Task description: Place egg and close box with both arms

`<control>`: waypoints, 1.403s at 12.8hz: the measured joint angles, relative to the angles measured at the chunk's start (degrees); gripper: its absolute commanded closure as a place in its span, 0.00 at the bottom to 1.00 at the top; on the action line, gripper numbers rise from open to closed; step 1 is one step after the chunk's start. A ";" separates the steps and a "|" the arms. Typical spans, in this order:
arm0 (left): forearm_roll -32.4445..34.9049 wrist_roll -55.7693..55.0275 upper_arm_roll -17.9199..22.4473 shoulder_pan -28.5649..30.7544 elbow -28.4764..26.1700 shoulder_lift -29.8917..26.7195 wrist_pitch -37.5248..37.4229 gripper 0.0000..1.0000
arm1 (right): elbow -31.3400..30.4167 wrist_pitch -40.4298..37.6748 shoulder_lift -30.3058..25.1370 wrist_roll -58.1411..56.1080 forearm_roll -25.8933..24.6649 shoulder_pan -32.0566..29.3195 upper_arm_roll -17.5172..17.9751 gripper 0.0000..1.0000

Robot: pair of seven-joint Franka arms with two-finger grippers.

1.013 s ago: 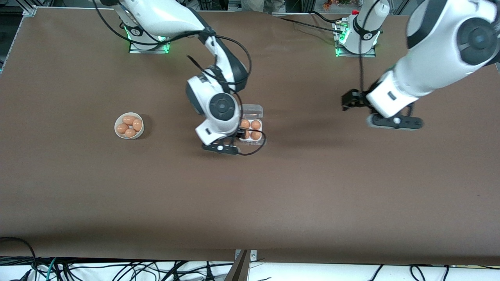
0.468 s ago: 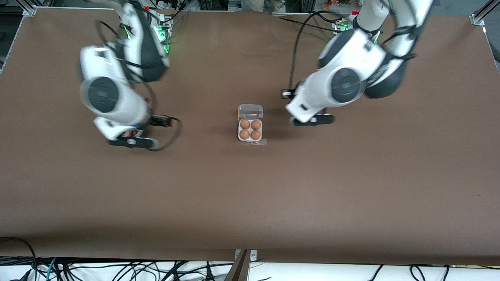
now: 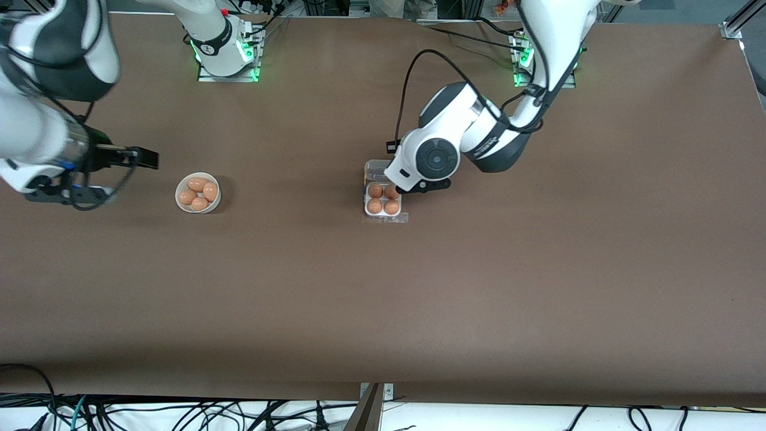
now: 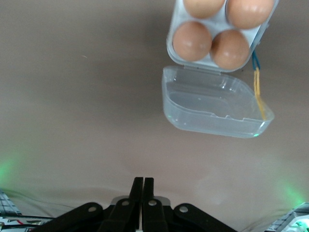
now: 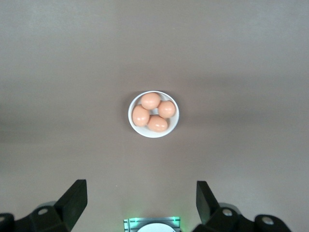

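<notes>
Box (image 3: pixel 383 200) mid-table, four eggs (image 4: pixel 211 46) seated in its cells, clear lid (image 4: pixel 214 106) hinged open and lying flat on the table. Left gripper (image 4: pixel 142 189) over the table just beside the lid, fingers pressed together, holding nothing. Right gripper (image 5: pixel 141 193) well apart toward the right arm's end, spread wide near a bowl (image 3: pixel 181 203) of eggs.
</notes>
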 measured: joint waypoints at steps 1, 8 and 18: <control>-0.12 -0.76 -0.01 -0.87 0.03 0.93 1.51 0.94 | 0.00 -0.06 -0.74 -0.31 0.00 0.02 -0.98 0.00; -0.33 -3.04 0.62 -3.88 0.26 4.89 12.13 0.94 | -0.01 -3.26 -3.60 -1.94 -0.07 -5.25 0.99 0.00; 3.25 2.17 11.11 0.44 18.10 3.89 -4.36 0.48 | 1.72 -3.56 -5.49 -2.35 -0.13 -36.81 32.54 0.00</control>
